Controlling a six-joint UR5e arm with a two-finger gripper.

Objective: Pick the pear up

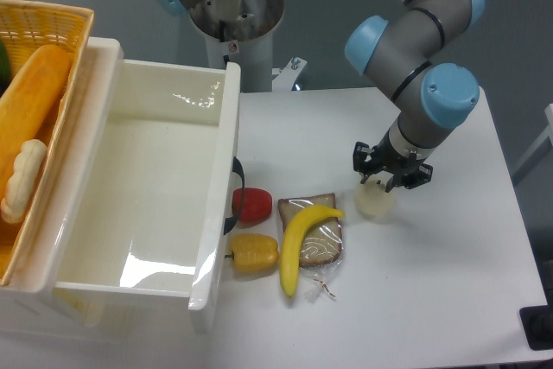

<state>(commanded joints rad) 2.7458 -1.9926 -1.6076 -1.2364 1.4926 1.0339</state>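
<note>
Surface: a white table (432, 300) in front of a grey wall, and the pear is our landmark for everything here.
Pear: the pear (375, 200) sits on the tabletop, pale and round, not lifted, right of the food cluster.
Gripper: the gripper (387, 175) hangs directly over the pear's top, fingers straddling its upper part, pincer spread, not pinching anything that can be seen.
Contact: fingertips look level with the pear's crown; whether they touch it cannot be told from this angle.
Neighbours: banana (301, 237) lying over a bagged bread slice (316, 231) just left of the pear; yellow-orange pepper (253, 252) and a red piece (252, 204) further left; big white bin (138, 196) and wicker basket (34, 110) well beyond those.
Done: approach and alignment above the pear look complete.
Left: close on the fruit, then lift, so by my reading the grasp itself has not happened.
Watch: smooth rounded plastic, it could squirt sideways if the fingers bite too high.
</note>
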